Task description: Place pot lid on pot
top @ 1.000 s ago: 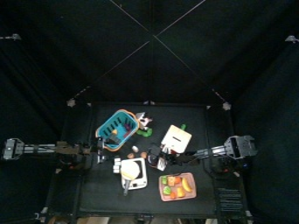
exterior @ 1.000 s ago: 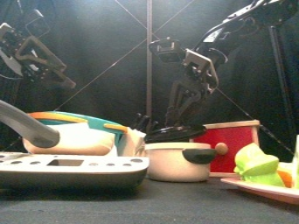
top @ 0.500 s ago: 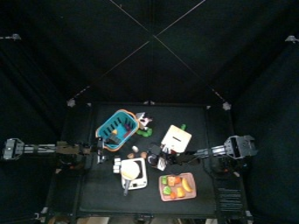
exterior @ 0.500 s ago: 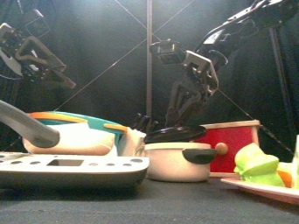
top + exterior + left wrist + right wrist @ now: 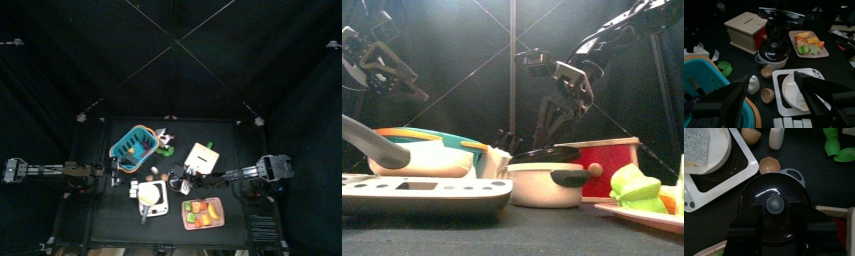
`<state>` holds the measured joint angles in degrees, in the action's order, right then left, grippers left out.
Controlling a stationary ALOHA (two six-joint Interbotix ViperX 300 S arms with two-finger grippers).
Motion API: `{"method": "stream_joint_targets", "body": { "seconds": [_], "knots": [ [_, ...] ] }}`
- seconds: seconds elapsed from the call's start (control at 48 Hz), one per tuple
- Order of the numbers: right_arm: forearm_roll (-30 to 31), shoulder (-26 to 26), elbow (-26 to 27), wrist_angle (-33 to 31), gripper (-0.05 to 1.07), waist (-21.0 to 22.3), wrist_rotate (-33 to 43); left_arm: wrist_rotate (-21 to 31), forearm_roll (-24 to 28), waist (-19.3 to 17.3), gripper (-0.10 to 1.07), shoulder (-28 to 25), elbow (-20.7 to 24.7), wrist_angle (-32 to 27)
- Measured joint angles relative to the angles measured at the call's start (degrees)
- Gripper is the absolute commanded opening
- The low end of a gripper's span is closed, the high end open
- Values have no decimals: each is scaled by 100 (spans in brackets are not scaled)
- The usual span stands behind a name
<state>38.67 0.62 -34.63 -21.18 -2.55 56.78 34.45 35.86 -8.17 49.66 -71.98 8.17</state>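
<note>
Black curtains (image 5: 80,60) close in the pen on every side, and in the top view thin pale lines run from the corners and cross above the middle. The small black counter (image 5: 227,135) sits low in that view, its surface dark and matte, with thin upright poles (image 5: 512,60) rising behind it in the front view. Light is dim, leaving only faint folds showing in the cloth.

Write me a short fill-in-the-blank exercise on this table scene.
1. The right gripper holds the dark lid directly over the ___.
2. Behind the pot stands a ___ box with a wooden top.
3. The left gripper has its jaws ___.

Missing words: pot; red; open
</note>
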Motion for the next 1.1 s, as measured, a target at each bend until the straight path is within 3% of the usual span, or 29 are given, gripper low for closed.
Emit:
{"method": "stream_joint_targets", "body": {
  "seconds": [0.5,0.812,1.104],
  "knots": [
    [-158,-141,0,97,67,70,-18,-9,9,0,103,0,-9,44],
    [-255,-149,-9,79,84,97,-26,0,9,9,103,0,-35,44],
    [-255,-62,0,70,86,97,-44,0,0,9,103,0,-35,35]
  ]
}}
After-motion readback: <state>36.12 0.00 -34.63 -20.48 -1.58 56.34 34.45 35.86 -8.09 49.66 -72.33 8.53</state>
